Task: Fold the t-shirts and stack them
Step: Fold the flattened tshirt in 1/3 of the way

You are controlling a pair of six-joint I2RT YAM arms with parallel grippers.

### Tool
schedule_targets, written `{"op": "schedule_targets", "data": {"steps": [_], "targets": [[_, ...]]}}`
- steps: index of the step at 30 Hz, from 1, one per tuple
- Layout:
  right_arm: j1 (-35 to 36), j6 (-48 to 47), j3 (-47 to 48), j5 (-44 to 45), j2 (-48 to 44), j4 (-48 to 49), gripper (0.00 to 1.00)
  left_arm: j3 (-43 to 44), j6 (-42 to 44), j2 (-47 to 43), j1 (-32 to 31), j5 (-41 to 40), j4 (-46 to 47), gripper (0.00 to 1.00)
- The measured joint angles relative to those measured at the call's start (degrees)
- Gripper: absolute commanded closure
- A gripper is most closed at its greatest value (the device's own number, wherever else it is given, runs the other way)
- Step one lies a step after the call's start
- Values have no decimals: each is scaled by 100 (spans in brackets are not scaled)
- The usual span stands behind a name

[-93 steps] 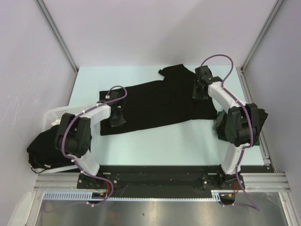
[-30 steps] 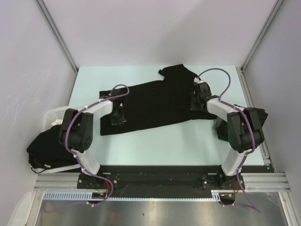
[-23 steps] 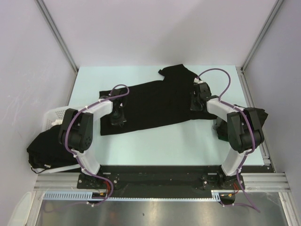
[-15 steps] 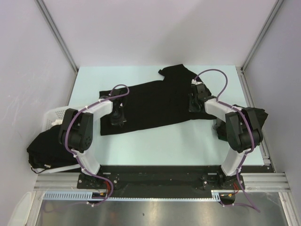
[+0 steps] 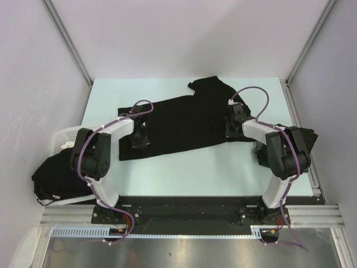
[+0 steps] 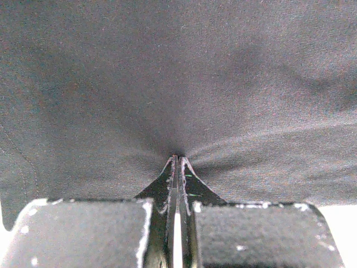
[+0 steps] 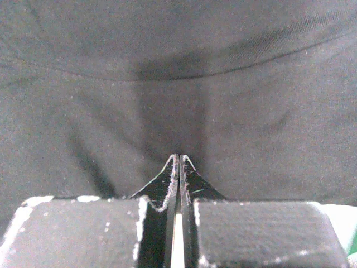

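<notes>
My left gripper point(image 6: 177, 159) is pressed together on a small pinch of the black short-sleeved t-shirt of soft cloth point(image 5: 184, 120), creases running to its tips. My right gripper point(image 7: 178, 157) is also pressed together, tips on the same cloth, though I cannot tell if it catches any. The shirt lies spread across the pale green table point(image 5: 184, 167), one gripper near each end.

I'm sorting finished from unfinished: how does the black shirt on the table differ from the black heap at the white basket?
The table shirt lies spread flat on the table; the basket heap is bunched up at the white basket. The left gripper and right gripper, both closed, touch the table shirt; neither touches the basket heap. Both are black cloth.
</notes>
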Motion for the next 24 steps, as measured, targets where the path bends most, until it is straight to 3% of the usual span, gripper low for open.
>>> {"op": "schedule_targets", "data": {"steps": [24], "targets": [[-22, 282, -98, 0, -61, 11, 100, 87, 144, 68, 0, 24, -83, 100]]}}
